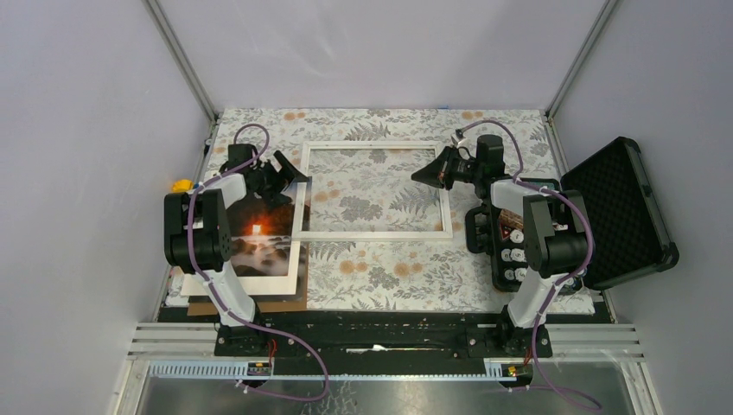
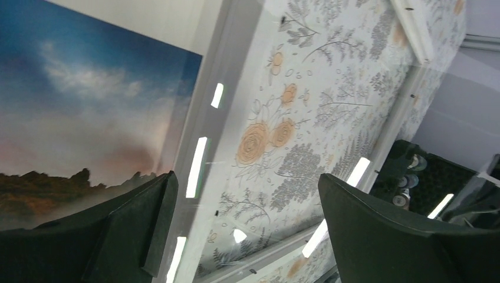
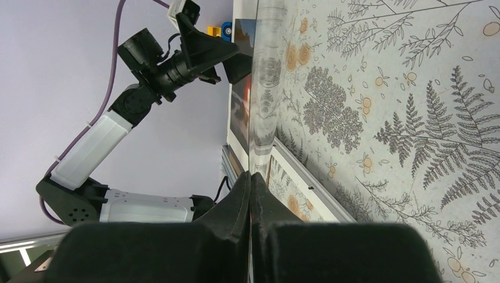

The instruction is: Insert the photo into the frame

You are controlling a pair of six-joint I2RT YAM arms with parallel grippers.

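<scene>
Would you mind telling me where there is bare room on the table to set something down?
Free: the cloth strip between the near edge of the frame and the arm bases, and a narrower strip beyond its far edge. Crowded: the left side, where the photo lies on a mat and board, and the right side, filled by the open case.

Bare tabletop [image 1: 389, 277] runs wide along the middle of the near edge, free passage there. The frame [image 1: 372, 235] takes the middle, the photo [image 1: 268, 251] crowds the left edge, and an open black case [image 1: 618, 212] blocks the right edge.
</scene>
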